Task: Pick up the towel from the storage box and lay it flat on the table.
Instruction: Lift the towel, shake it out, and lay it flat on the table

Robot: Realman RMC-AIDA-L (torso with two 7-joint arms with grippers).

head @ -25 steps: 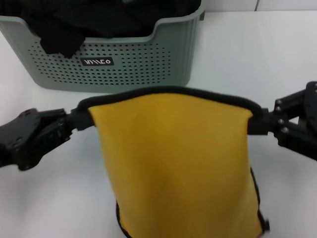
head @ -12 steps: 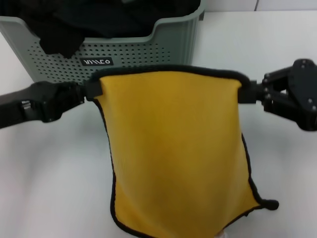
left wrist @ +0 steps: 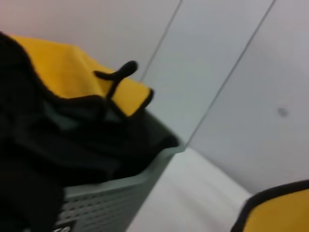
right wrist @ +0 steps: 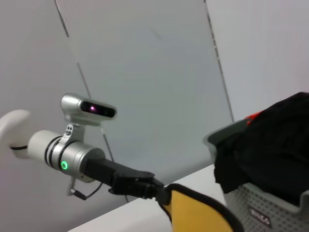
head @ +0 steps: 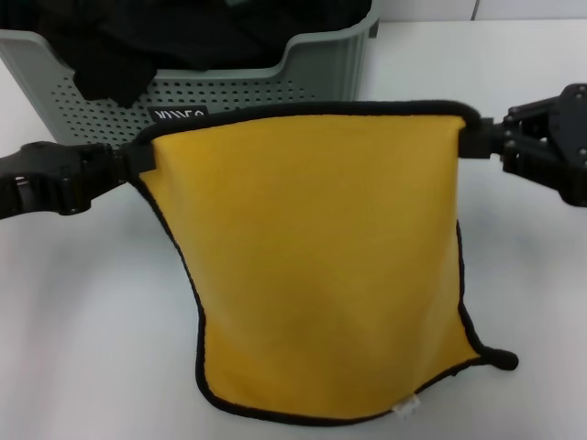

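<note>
Towel (head: 316, 266), stretched between our two grippers, hangs as a broad yellow sheet above the table (head: 83, 321), just in front of the storage box (head: 303, 78) and already clear of it. Its top hem runs side to side, roughly level, with the cloth falling away from that line toward us. The lower edge, with the white care tag (head: 402, 406) and the black corner loop (head: 500, 358), appears to lie on or just above the tabletop; we cannot tell which.

Our left gripper (head: 128, 161) is pinched on the top left corner, and our right gripper (head: 477, 139) is clamped on the top right corner. Both stand at about the same height, so neither arm is nearer the work than the other. We judge the coming move turns on that hem: carry it down and toward the box, keeping it taut, so the sheet settles flat. Room on that side is tight, because the box stands just behind the hem.

Bare white surface spreads to both sides. Black fabric (head: 183, 37) fills the box, and the left wrist view shows another yellow cloth (left wrist: 72, 77) lying on top of it.
</note>
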